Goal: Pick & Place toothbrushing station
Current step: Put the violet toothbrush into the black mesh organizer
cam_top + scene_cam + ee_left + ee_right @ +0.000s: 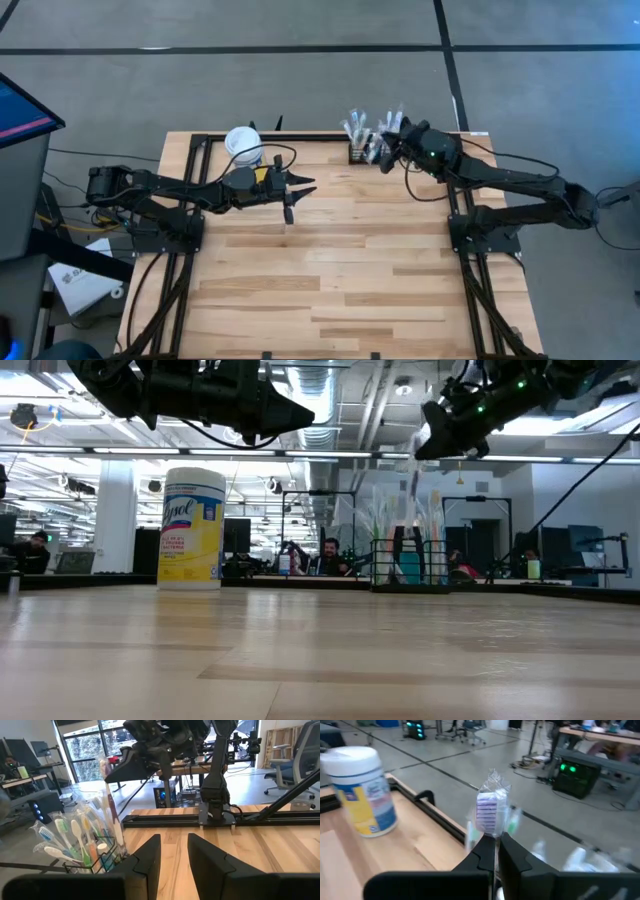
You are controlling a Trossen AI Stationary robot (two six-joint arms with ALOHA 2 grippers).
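High view: pale wooden plank table (340,270) with black frame rails; small black rectangular wire-mesh caddy (358,153) at the far edge, right of centre, stocked with clear-wrapped toothbrushes (356,125); white round tub (243,143) at the far edge, left of centre. Left gripper (298,189) above the table just right of the tub, well apart from the caddy, fingers parted, nothing between them. Right gripper (384,150) directly beside the caddy's right end, among the wrapped brushes. Low view: caddy (410,585) standing upright on the far part of the table, right of centre, brushes (385,525) rising from it; white tub with yellow label (192,528) standing upright to the left; both arms overhead, right gripper (432,442) above the caddy with a pale wrapped handle (415,485) hanging below it; people seated at desks in the room behind. Left wrist view: own two dark fingers (145,862) apart with bare wood between; caddy (95,865) off to one side, holding brushes with green, blue and orange heads (75,835); right arm beyond. Right wrist view: right gripper (496,845) closed tight on one clear-wrapped toothbrush with a purple-and-white head (489,812); tub (362,790) farther off on the table corner.
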